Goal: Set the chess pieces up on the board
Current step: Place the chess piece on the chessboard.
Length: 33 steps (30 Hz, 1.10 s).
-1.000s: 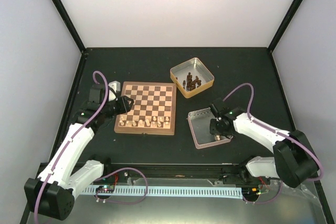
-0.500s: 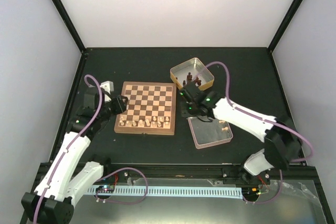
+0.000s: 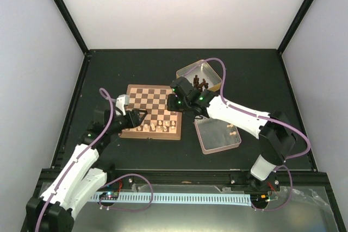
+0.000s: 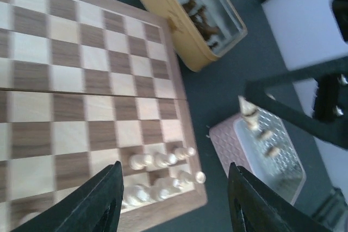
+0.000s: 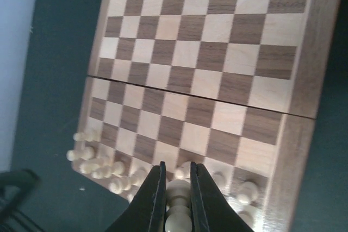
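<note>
Right wrist view is showing the right gripper [image 5: 178, 202] pinching a cream piece [image 5: 177, 218] between narrowly set fingers, with the board [image 5: 300, 134] lying below and stretching away ahead of it. More cream pieces [image 5: 89, 161] are standing in the board's nearest rows, just under the fingertips and off to their left in that view. Seen from overhead, this gripper is hanging over the board's right edge. The gold tin [image 3: 213, 81] with dark pieces [image 3: 200, 85] is sitting just beyond it, and the pink tray [image 3: 215, 140], holding a few loose cream figures [image 3: 231, 129], is lying back beside its forearm. The left gripper [image 3: 139, 117] is hovering above the board's near left part with jaws spread wide. The board is running out ahead of it, and standing cream pieces are showing between its two fingers.
</note>
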{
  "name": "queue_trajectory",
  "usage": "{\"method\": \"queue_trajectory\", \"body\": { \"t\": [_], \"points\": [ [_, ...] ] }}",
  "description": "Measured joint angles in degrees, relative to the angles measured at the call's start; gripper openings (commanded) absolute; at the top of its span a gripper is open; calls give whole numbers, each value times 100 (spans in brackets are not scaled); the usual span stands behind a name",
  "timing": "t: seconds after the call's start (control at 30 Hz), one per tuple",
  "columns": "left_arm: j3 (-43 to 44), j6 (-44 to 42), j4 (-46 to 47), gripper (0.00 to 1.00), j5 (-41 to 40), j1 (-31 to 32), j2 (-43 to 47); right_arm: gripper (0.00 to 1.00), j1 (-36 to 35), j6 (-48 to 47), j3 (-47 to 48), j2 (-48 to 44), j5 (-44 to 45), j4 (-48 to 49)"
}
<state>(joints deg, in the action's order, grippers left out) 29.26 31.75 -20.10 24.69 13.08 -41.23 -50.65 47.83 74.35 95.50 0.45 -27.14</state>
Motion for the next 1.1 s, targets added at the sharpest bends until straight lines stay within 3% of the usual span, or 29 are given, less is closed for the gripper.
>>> {"method": "queue_trajectory", "body": {
  "t": [0.27, 0.6, 0.8, 1.1],
  "points": [
    [-887, 125, 1952, 68, -94, 1178, 28, 1, 35, 1084, 0, -4, -400, 417],
    [-1246, 133, 3805, 64, -734, 1825, -907, 1, 55, 1672, 7, -131, -570, 581],
    [-1102, 129, 3565, 60, -1567, 1858, -1154, 2, 55, 1580, 68, -186, -542, 610],
    [42, 216, 1923, 53, -2535, 1856, -1421, 5, 50, 522, 256, 125, -374, 404]
  ]
}}
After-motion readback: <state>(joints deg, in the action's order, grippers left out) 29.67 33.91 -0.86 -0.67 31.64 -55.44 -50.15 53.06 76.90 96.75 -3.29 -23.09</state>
